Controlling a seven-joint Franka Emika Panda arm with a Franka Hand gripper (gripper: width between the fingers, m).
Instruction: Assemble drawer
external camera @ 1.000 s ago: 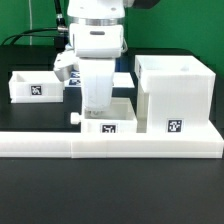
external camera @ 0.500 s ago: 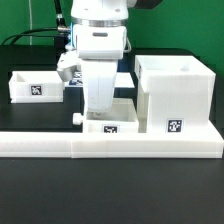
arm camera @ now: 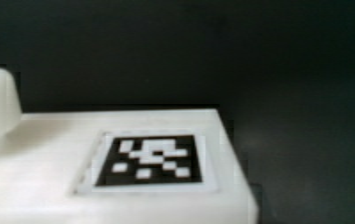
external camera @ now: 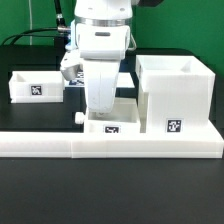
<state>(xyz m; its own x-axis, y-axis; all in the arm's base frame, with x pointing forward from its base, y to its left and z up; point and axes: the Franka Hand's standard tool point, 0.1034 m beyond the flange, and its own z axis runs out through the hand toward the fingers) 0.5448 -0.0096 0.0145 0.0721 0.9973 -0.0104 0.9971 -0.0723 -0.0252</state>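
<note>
White plastic all through, with black-and-white square tags on the faces. Biggest of the set is the housing [external camera: 175, 95], a thick-walled cube, open on top, tag low on its front. Stands toward the worktop [external camera: 110, 195] edge on the exterior view's right, close behind the long low border rail [external camera: 40, 146] that runs across the mid-worktop. Just beside it, mid-worktop and behind the same rail, the middle tray [external camera: 112, 124]: shallow, open-topped, front tag, round knob [external camera: 77, 117] on the side away from the housing. Well apart, toward the edge on the exterior view's left and farther back, the second tray [external camera: 33, 86]. Right over the middle tray hangs the gripper [external camera: 98, 106] — fingertips not made out, so cannot tell whether spread or pinching. Wrist view gives only a blurred tag [arm camera: 153, 160] on a white face.
</note>
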